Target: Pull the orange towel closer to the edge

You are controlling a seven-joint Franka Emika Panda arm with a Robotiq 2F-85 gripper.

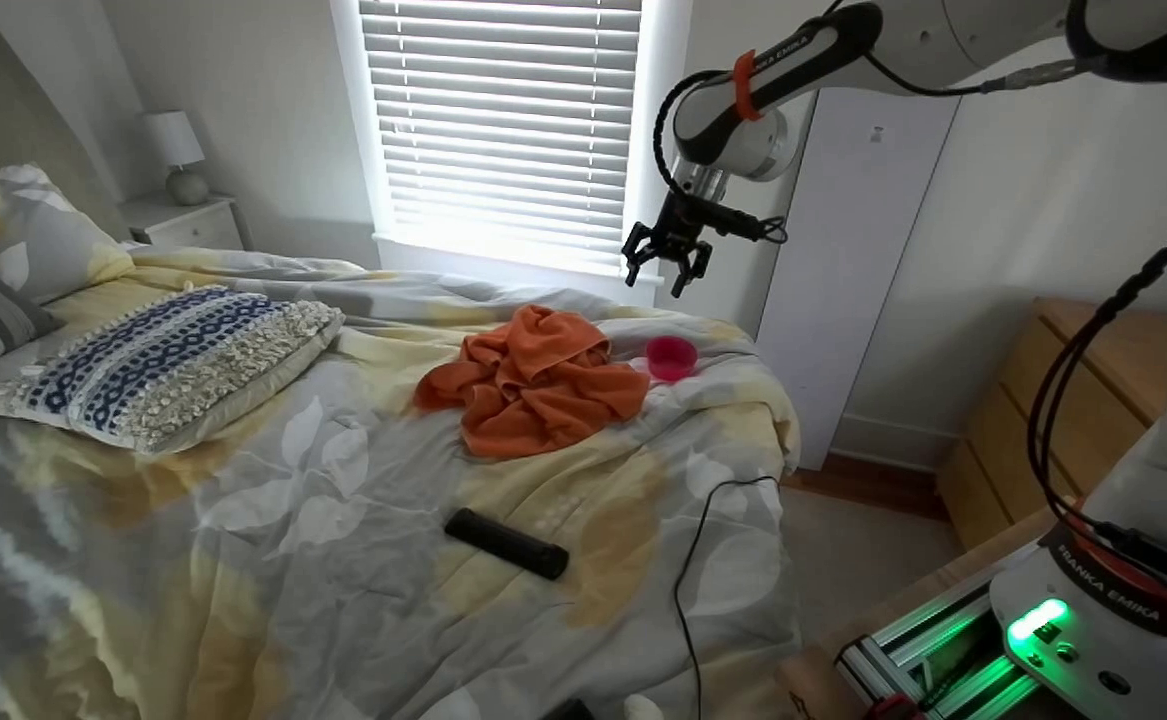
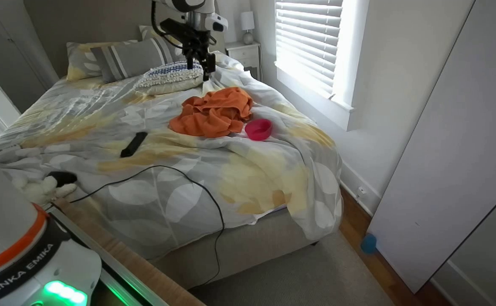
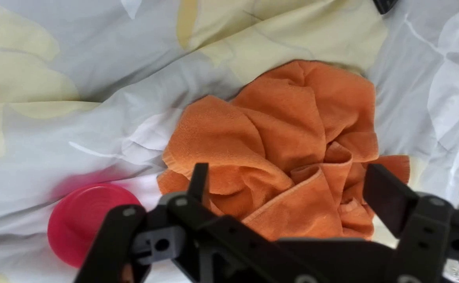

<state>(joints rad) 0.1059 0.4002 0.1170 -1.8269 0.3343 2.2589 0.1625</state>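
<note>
The orange towel lies crumpled in a heap on the bed. It also shows in an exterior view and in the wrist view, where its lower part is hidden behind the gripper. My gripper hangs in the air above the bed, apart from the towel. It also shows in an exterior view. In the wrist view the gripper has its two fingers wide apart, with the towel seen below and between them. Nothing is held.
A pink bowl stands close beside the towel, also in the wrist view. A black remote and a black cable lie on the bed. A fringed pillow lies toward the headboard. The window wall is beside the bed.
</note>
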